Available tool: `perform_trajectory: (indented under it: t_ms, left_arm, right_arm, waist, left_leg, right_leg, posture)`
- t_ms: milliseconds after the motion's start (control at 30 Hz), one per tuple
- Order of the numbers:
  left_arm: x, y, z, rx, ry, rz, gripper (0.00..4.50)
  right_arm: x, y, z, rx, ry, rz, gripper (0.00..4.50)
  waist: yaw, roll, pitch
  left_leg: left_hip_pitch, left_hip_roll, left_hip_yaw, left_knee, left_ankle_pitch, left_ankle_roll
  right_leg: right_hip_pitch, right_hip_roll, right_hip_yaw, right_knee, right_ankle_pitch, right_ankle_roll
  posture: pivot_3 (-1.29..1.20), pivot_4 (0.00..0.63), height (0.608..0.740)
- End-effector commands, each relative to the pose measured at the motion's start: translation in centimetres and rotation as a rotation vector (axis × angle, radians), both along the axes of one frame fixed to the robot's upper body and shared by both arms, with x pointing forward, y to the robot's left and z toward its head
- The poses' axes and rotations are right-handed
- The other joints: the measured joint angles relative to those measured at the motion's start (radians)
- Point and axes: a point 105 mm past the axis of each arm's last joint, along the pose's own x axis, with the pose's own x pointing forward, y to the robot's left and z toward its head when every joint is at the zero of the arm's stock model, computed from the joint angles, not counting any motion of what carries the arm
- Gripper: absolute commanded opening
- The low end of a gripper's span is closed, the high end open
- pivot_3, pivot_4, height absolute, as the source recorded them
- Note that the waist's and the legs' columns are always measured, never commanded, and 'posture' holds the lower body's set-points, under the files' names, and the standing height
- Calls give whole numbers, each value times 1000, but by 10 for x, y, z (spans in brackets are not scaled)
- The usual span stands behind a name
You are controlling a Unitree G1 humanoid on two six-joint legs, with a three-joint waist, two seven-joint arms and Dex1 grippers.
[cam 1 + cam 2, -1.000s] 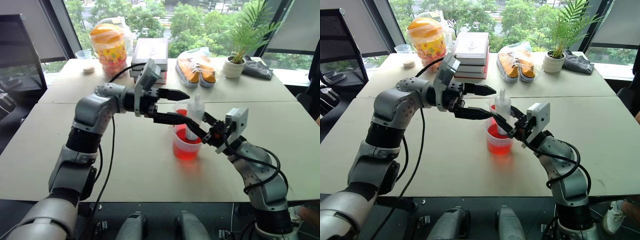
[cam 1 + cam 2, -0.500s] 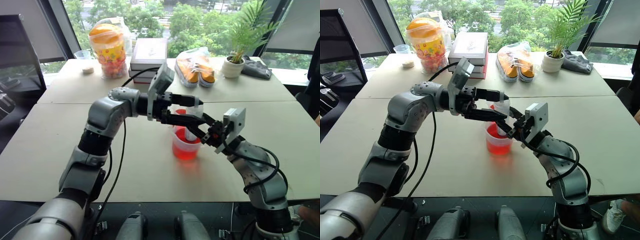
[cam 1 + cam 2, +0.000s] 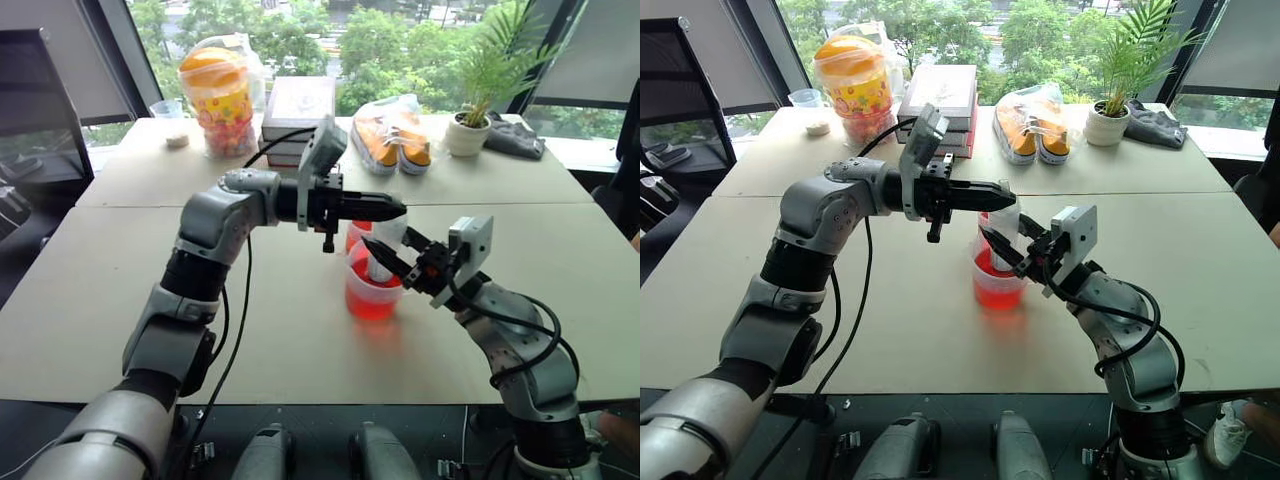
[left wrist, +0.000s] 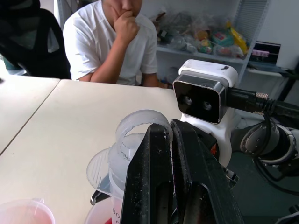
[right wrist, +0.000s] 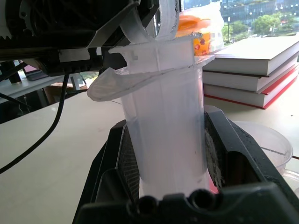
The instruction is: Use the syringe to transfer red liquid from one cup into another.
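Observation:
The syringe [image 3: 385, 240] stands upright with its tip down in the larger spouted cup [image 3: 372, 298], which holds red liquid [image 3: 370, 305]. My right gripper [image 3: 378, 256] is shut on the syringe's clear barrel [image 5: 163, 116] from the right side. My left gripper [image 3: 396, 208] reaches in level from the left. Its fingers [image 4: 159, 140] are pressed shut at the ring on top of the white plunger [image 4: 135, 133]. The smaller cup [image 3: 357, 231] stands just behind the larger one, partly hidden by the left gripper.
Along the far side of the table stand a stack of books [image 3: 300, 105], a colourful candy jar [image 3: 218, 95], bagged shoes [image 3: 395, 135] and a potted plant [image 3: 470, 125]. A person [image 4: 112, 42] sits across the table in the left wrist view.
My left gripper went from wide open to shut while sliding right onto the top of the syringe's plunger. The right gripper and the syringe stayed where they were.

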Motion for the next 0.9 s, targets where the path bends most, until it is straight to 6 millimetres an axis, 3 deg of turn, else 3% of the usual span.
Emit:
perform_trajectory:
  t_ms: [33, 267, 567, 767, 900]
  left_arm:
    - [-4, 6, 46, -116, -144, 1, 35]
    - [2, 10, 58, -136, -178, 31, 35]
    - [6, 13, 62, -147, -190, 49, 35]
    - [6, 13, 61, -146, -189, 48, 35]
    - [8, 13, 48, -114, -161, 50, 35]
  right_arm:
    - [-3, 5, -8, -24, 42, 34, 1525]
    - [-2, 6, -25, -32, 110, 53, 1525]
    - [-2, 5, -26, -30, 115, 54, 1525]
    - [-2, 6, -15, -30, 78, 55, 1525]
    - [-2, 6, 8, -22, 12, 53, 1525]
  waist:
    - [-1, 0, 0]
    - [-1, 0, 0]
    - [-1, 0, 0]
    - [-1, 0, 0]
    - [-2, 0, 0]
  left_leg:
    - [0, 0, 0, 0, 0, 0]
    - [0, 0, 0, 0, 0, 0]
    - [0, 0, 0, 0, 0, 0]
    - [0, 0, 0, 0, 0, 0]
    - [0, 0, 0, 0, 0, 0]
  right_leg:
    - [0, 0, 0, 0, 0, 0]
    - [0, 0, 0, 0, 0, 0]
    - [0, 0, 0, 0, 0, 0]
    - [0, 0, 0, 0, 0, 0]
    - [0, 0, 0, 0, 0, 0]
  posture:
    - [0, 150, 740]
    - [0, 150, 740]
    - [0, 150, 740]
    - [0, 150, 740]
    - [0, 150, 740]
